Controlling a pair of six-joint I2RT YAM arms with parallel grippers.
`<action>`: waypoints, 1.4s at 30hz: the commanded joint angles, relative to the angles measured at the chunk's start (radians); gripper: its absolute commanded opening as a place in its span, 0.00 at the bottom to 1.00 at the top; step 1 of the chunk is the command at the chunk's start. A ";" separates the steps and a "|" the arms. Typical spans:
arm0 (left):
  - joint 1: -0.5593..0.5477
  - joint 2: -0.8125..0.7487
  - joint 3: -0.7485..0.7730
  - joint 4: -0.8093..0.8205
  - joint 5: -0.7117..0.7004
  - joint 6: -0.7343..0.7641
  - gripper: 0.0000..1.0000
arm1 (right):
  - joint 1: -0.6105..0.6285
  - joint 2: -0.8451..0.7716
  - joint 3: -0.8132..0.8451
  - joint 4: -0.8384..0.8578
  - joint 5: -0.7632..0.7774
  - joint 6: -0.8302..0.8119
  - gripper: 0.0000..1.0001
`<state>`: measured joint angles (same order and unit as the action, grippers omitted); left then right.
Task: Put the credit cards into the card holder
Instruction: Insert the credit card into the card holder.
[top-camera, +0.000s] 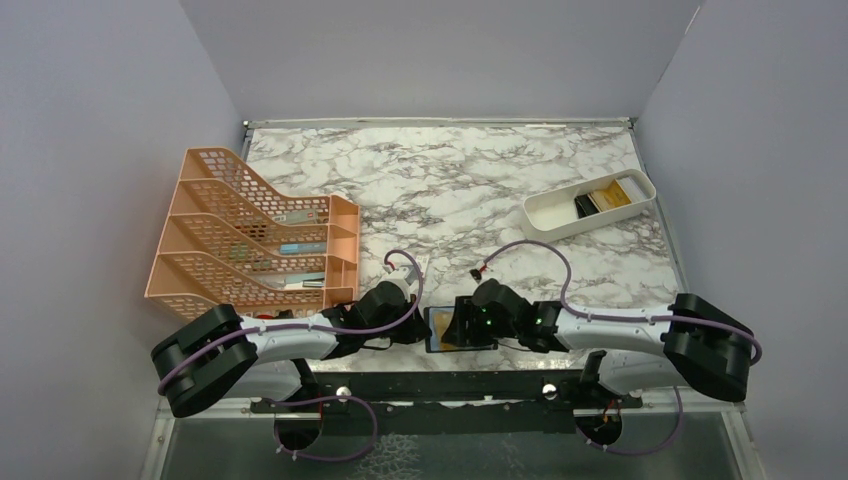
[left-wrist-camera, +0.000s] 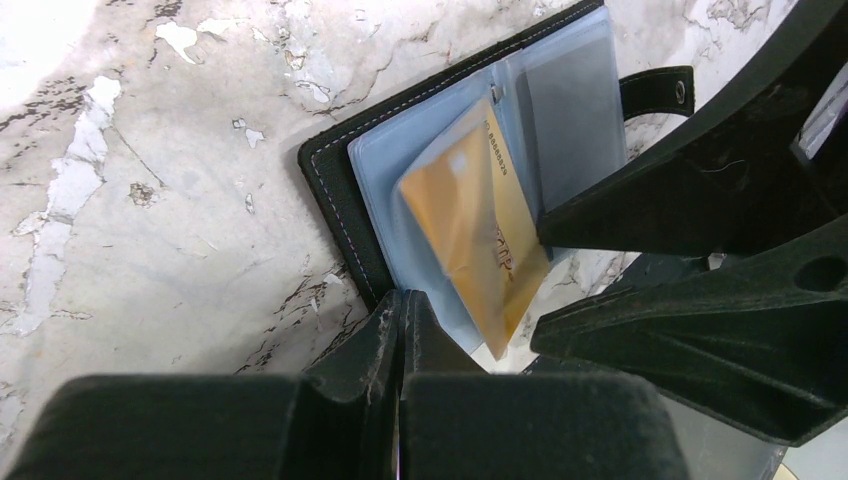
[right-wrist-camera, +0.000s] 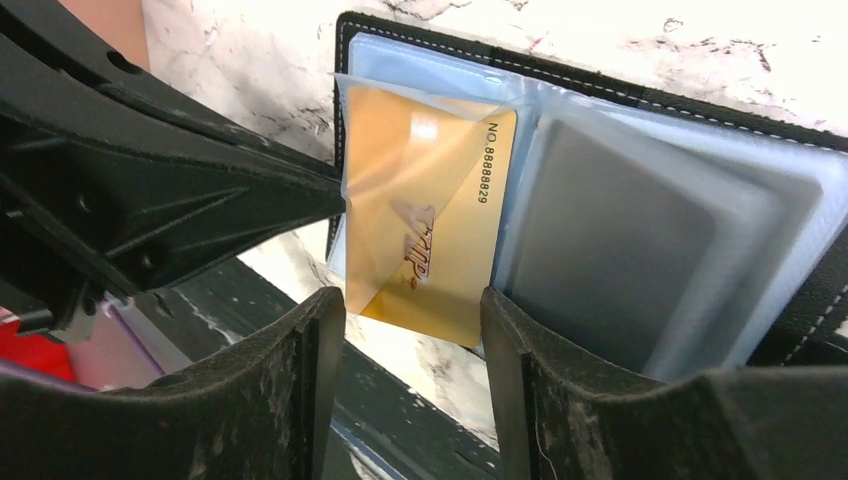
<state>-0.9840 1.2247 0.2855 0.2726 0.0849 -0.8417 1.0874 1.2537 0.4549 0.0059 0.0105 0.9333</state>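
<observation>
The card holder (top-camera: 437, 328) lies open at the table's near edge, its black rim (left-wrist-camera: 330, 190) and blue-grey clear sleeves facing up. A yellow-gold credit card (right-wrist-camera: 440, 230) sits skewed, partly inside one sleeve (left-wrist-camera: 470, 220), with its lower corner sticking out over the holder's edge. My right gripper (right-wrist-camera: 412, 305) is open, one finger on each side of that protruding end, not touching it. My left gripper (left-wrist-camera: 405, 310) is shut, its tips resting at the sleeve's edge beside the card. A grey rectangle (right-wrist-camera: 610, 240) shows under the other sleeve.
An orange mesh file rack (top-camera: 250, 235) stands at the left. A long white tray (top-camera: 545, 215) at the back right holds dark and yellowish flat pieces. The black rail (top-camera: 440, 385) runs just beyond the table's near edge, under both grippers.
</observation>
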 joint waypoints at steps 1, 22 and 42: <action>-0.011 -0.013 -0.013 0.005 -0.004 -0.003 0.00 | 0.006 0.046 -0.030 0.049 -0.013 0.048 0.56; -0.012 -0.024 -0.011 -0.003 -0.012 0.001 0.00 | 0.007 -0.108 0.038 0.069 -0.248 -0.887 0.51; -0.012 0.014 -0.018 0.025 0.031 -0.020 0.00 | 0.026 0.035 0.022 0.032 -0.246 -1.623 0.56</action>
<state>-0.9905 1.2289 0.2817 0.2836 0.0906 -0.8543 1.1069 1.3018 0.4976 0.0525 -0.2241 -0.5739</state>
